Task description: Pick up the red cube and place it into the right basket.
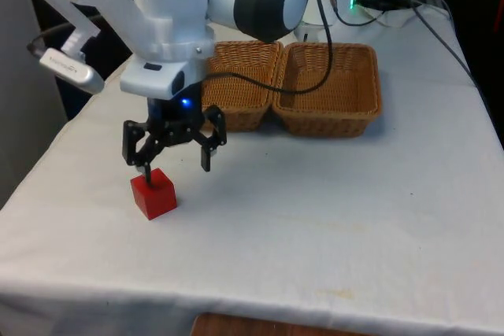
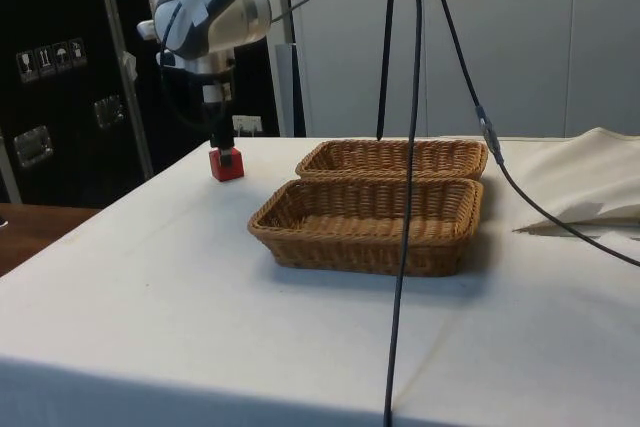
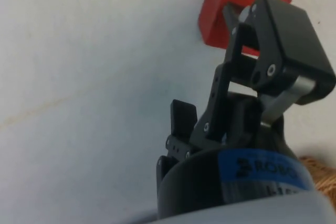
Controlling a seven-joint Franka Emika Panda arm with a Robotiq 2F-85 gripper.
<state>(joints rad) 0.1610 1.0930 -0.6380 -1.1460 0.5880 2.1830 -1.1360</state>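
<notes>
Red and small, the solid cube (image 1: 153,193) sat on the white-clothed table (image 1: 315,210) toward the front view's left, turned so one vertical edge faced the front camera; being a cube, it had no long axis. Just above it hung the black two-finger end effector (image 1: 173,159), its fingers spread wide apart and gripping nothing, one fingertip (image 1: 145,169) close over the cube's top, contact unclear. Farther back stood two rectangular woven wicker baskets (image 1: 327,88) side by side, touching each other.
</notes>
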